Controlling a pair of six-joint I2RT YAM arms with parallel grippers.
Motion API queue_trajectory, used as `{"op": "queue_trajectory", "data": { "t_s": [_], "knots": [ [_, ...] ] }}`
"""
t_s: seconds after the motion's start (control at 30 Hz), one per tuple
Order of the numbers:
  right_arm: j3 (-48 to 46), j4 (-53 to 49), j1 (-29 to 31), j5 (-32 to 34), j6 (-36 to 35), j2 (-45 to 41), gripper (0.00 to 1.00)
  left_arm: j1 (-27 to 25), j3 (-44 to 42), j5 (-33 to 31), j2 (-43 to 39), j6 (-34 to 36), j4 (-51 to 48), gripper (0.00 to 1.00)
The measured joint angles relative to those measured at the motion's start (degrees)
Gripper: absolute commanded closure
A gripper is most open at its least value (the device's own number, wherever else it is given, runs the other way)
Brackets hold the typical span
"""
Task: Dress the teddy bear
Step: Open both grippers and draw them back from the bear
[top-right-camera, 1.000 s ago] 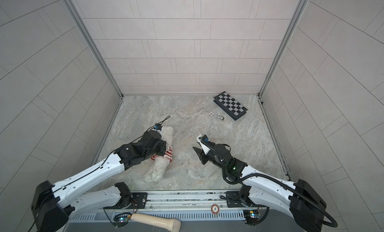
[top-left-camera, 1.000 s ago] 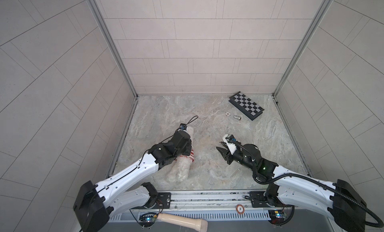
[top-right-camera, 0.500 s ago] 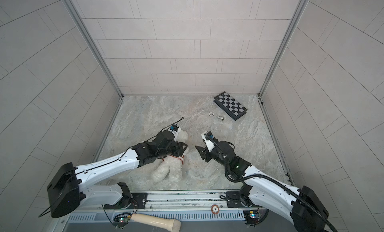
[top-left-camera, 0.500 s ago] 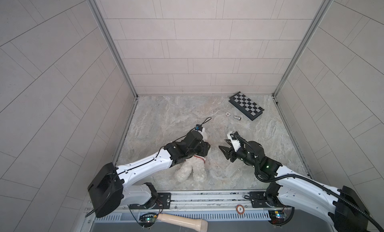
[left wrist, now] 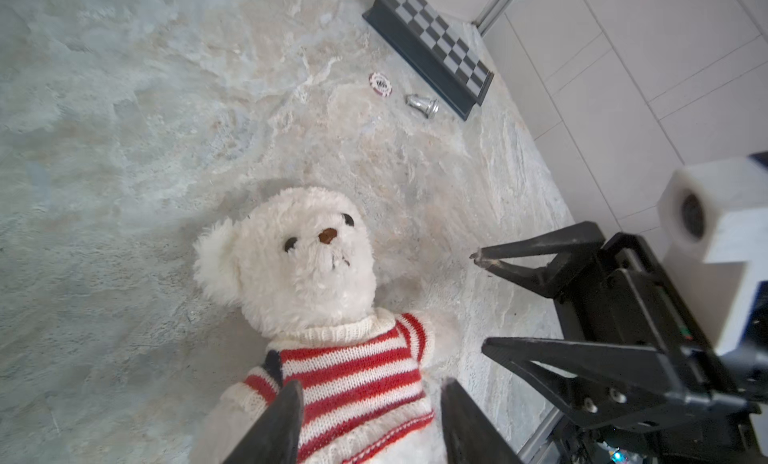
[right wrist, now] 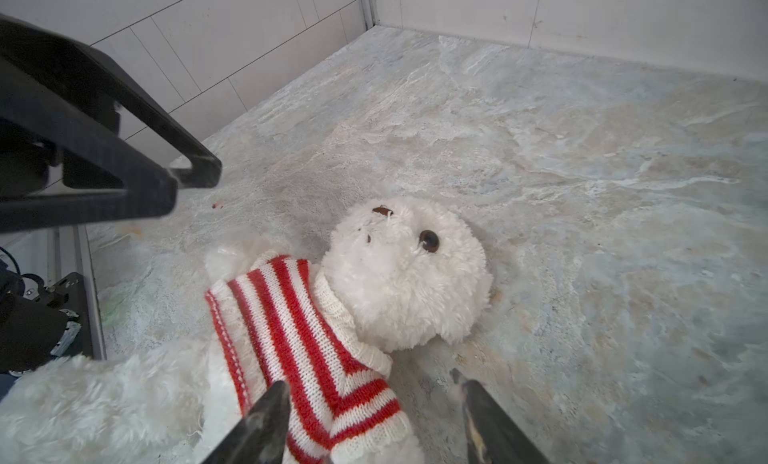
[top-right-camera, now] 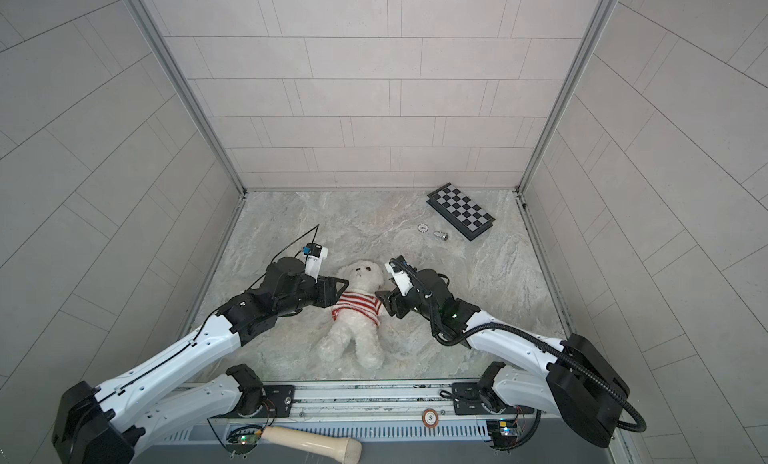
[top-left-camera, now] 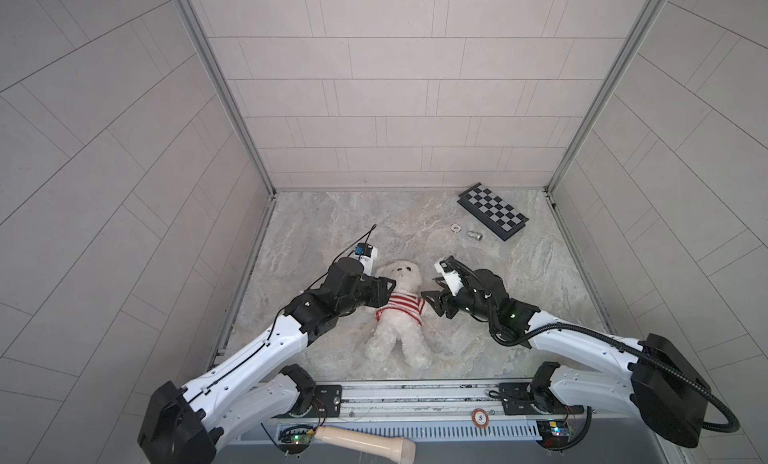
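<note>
Teddy bear (top-left-camera: 402, 275) wears its striped sweater (top-left-camera: 400, 310); both jaws gape empty at its shoulders, grasp likely next.

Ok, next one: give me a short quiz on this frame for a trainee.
1. True or false: the bear lies face up with a striped sweater on its torso.
2. The left pincer and right pincer are: A) both shut on the sweater; B) both open, close to the sweater; C) both raised high above the chessboard.
3. Which two small things lie on the floor next to the chessboard?

Key: 1 true. 2 B. 3 a chip and a small metal piece.
</note>
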Motion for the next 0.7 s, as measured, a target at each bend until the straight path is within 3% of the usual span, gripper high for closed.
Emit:
{"op": "queue_trajectory", "data": {
  "t_s": [0.33,0.5,0.7],
  "knots": [
    [3.3,2.3,4.3,-2.6,0.5,6.9,0.47,-0.6,-6.1,0.8,3.2,-0.5,2.0,0.54],
    [3.3,2.3,5.7,-3.6,1.0,8.4,0.42,-4.5,-8.0,0.5,6.4,-1.9,3.8,0.59],
    [3.1,2.2,7.4,-4.0,1.5,8.8,0.44,-7.3,-9.7,1.4,6.6,-4.2,8.5,0.68]
  ]
}}
